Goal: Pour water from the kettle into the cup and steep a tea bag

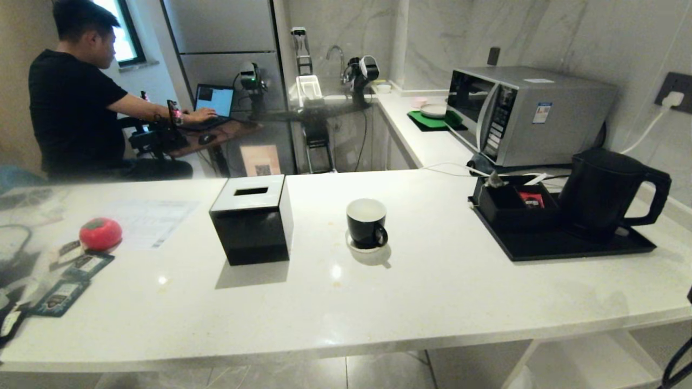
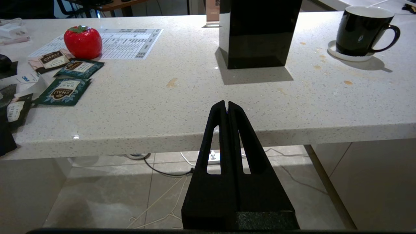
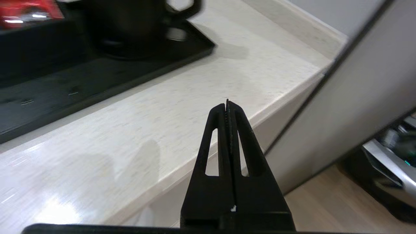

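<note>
black fingers of the right gripper (image 3: 227,105) are clenched, empty, over the counter's near right edge. left gripper (image 2: 227,106) likewise clenched. kettle (image 1: 605,193) stands upright on the tray (image 1: 562,246), far right, handle pointing right. cup (image 1: 366,222) sits centre, handle near-right.

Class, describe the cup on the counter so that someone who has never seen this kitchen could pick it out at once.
Start at the long white counter. Near its middle, between the black cube-shaped tissue box on the left and the black tray carrying the kettle on the right, stands the cup. It is the only small black mug there, white inside, on a little white saucer.
</note>
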